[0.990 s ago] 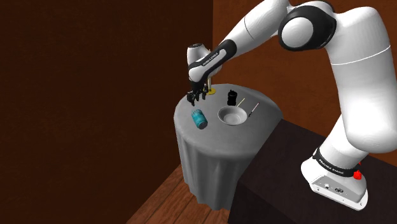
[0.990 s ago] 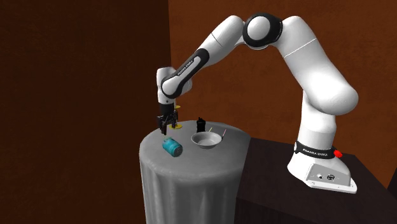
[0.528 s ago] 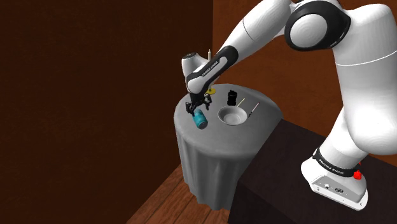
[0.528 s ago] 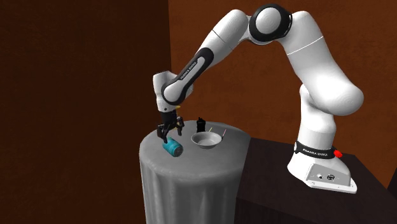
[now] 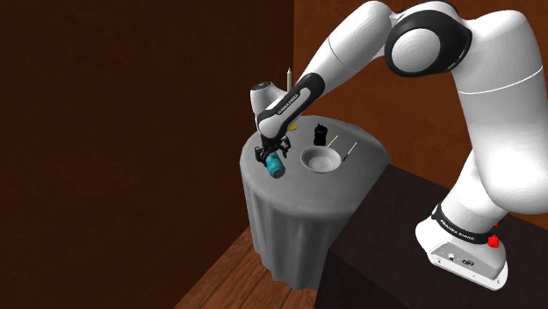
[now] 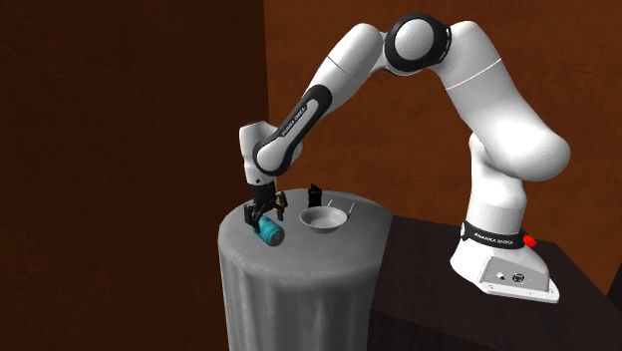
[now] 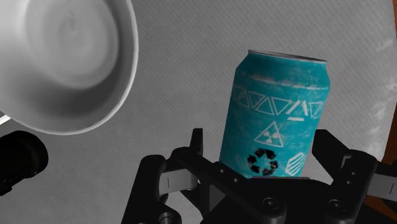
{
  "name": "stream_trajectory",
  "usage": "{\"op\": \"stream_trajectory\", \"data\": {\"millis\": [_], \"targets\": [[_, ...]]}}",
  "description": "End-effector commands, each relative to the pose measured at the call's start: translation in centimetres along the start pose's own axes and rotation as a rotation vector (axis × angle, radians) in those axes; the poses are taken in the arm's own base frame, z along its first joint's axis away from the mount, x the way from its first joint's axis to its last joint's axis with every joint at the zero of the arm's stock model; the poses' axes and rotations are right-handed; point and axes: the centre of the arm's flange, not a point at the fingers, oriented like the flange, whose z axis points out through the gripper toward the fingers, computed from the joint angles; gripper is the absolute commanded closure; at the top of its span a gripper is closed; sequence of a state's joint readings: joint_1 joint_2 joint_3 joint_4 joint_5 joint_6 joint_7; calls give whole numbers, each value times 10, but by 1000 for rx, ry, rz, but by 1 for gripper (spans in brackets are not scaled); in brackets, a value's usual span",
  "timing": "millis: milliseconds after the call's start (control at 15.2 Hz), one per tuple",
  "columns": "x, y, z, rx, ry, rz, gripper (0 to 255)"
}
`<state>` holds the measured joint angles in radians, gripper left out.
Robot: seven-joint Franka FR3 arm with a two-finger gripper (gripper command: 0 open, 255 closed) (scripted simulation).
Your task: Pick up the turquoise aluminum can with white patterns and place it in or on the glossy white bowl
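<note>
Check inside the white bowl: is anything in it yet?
Nothing shows inside the bowl: its white inner wall is bare. The wrist view's edge cuts off part of it. The can lies outside, on the grey cloth.

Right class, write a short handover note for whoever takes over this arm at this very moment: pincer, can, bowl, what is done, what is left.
Pincer: open, down around the turquoise can, a finger on each side, not clasping it.
Can: lying on its side on the grey-draped table, beside the white bowl.
Done: approach and lining up on the can.
Left: close on the can, lift it, carry it to the bowl, release.
</note>
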<state>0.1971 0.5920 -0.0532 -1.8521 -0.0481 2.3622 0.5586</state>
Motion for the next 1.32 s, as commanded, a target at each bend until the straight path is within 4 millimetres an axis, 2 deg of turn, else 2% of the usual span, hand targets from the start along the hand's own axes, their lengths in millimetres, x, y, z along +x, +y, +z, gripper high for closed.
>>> {"op": "stream_trajectory", "data": {"millis": [0,330,396,990,1254], "targets": [[-1,9,12,-16,-17,7,0],[-1,9,12,-16,-17,7,0],[-1,9,12,-16,-17,7,255],[-1,9,12,-16,-17,7,255],[-2,11,-9,-16,-17,7,255]]}}
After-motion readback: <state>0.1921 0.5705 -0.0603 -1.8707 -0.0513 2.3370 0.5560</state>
